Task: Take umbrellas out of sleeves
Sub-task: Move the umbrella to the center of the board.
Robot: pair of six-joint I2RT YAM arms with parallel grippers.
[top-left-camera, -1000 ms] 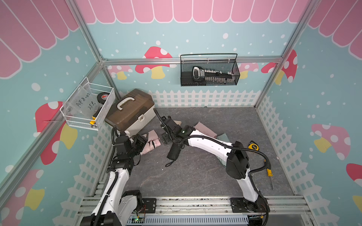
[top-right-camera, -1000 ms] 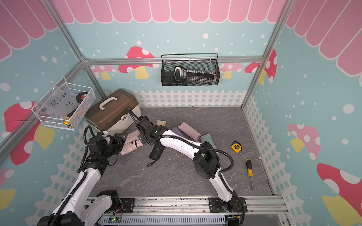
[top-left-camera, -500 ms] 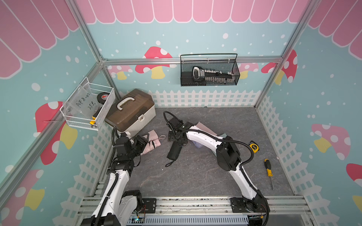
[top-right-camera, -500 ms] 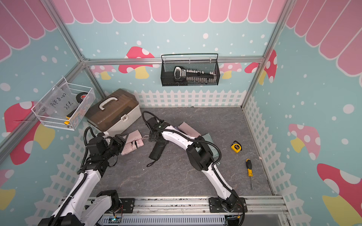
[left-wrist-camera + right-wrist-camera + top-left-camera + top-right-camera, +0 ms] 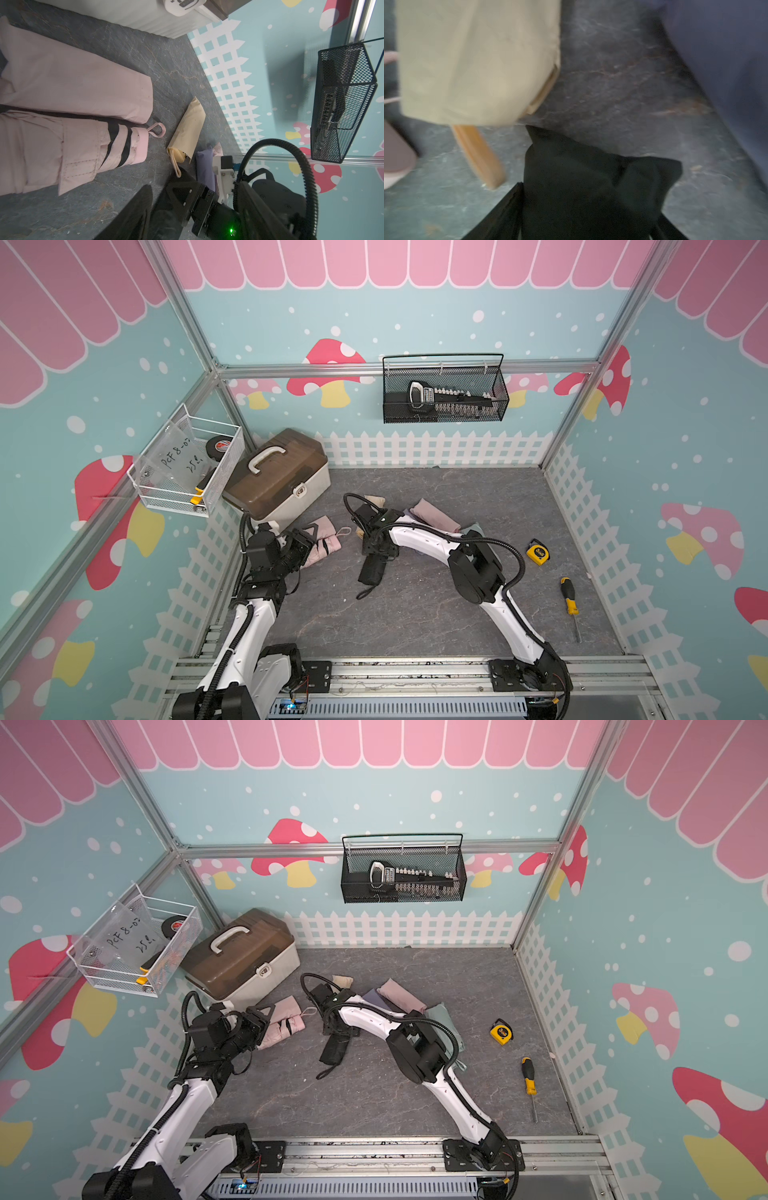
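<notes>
A black umbrella in its black sleeve lies mid-floor. My right gripper sits over its far end, and the right wrist view shows black fabric filling the gap between the jaws. Beyond it lies a beige umbrella in its sleeve, also seen in a top view. My left gripper stands open beside a bare pink umbrella and a flat pink sleeve; both fingers show, with nothing held. Pink, lilac and mint bundles are piled behind the right arm.
A brown-lidded toolbox stands at the back left, close to the pink items. A yellow tape measure and a screwdriver lie at the right. Wire baskets hang on the walls.
My right gripper has swung from near the toolbox toward the front, down onto the black sleeve's far end, and its jaws have narrowed. The left arm has not moved.
</notes>
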